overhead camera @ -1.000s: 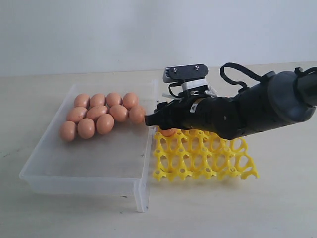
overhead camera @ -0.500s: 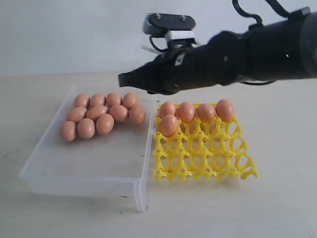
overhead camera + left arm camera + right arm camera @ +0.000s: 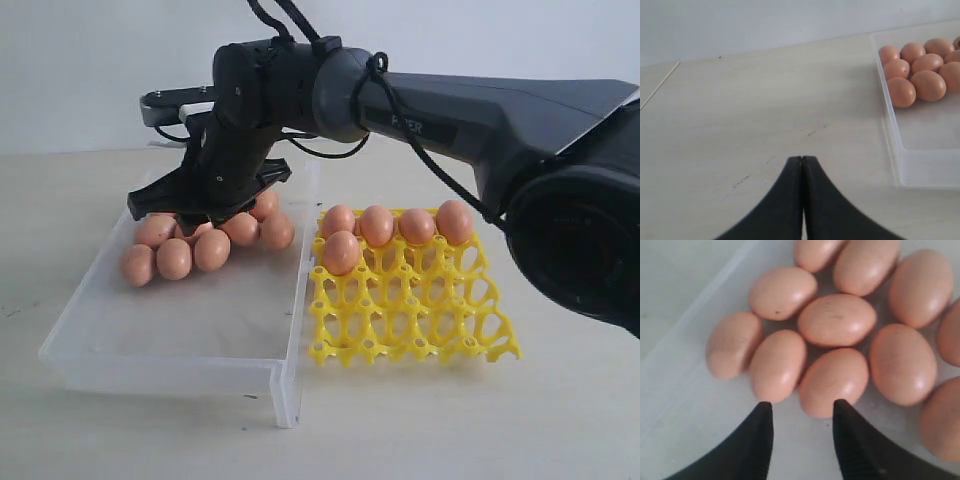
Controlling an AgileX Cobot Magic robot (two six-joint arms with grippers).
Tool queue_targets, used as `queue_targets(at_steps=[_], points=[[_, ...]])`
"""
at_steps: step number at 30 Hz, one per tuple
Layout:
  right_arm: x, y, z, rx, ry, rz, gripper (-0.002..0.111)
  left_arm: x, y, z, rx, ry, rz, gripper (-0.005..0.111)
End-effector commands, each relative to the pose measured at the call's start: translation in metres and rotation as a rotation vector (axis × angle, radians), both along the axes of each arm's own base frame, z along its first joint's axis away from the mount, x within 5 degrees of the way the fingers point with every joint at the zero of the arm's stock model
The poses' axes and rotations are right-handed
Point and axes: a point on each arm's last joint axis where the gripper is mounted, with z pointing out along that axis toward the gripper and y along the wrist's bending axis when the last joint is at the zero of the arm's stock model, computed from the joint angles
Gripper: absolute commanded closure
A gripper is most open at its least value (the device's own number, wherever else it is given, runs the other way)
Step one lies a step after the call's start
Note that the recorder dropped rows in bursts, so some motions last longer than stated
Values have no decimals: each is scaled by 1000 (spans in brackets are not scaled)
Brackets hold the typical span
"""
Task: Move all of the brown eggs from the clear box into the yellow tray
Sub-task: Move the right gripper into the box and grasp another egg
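1. Stretched across the middle with the right gripper (image 3: 175, 212), low over the brown eggs (image 3: 190, 248) bunched at the far end of the clear box (image 3: 170, 365); fingers (image 3: 760, 440) spread and empty, not yet lined up to straddle the nearest egg of the bunch.
2. Held outside the box, over bare table (image 3: 740, 110): the left gripper (image 3: 801, 160), pinched together on nothing, probably to leave the box free for the other arm.
3. Already seated in the yellow tray (image 3: 420, 310): five eggs, four along the far row and one in the next row, on the box side.
4. Packed shell to shell, so scant room for a finger between neighbours; easiest entry, by the look of it, from the bare box floor in front.
5. Low walls, and a tray just beside the box: a short lift over the rim, then plenty of vacant cells.
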Motion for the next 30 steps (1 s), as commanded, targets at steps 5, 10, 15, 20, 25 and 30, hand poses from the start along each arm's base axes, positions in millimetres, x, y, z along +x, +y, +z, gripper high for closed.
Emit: queue_targets(at_steps=[5, 10, 15, 20, 25, 30], points=[[16, -3, -18, 51, 19, -139, 57, 0, 0, 2, -7, -13, -6, 107], [17, 3, -33, 119, 71, -199, 57, 0, 0, 2, -7, -13, -6, 107], [19, 5, -46, 131, 79, -221, 57, 0, 0, 2, -7, -13, -6, 107], [20, 6, -54, 136, 88, -242, 57, 0, 0, 2, -7, -13, -6, 107], [20, 6, -64, 125, 102, -245, 57, 0, 0, 2, -7, -13, -6, 107], [20, 6, -69, 119, 110, -250, 57, 0, 0, 2, -7, -13, -6, 107]])
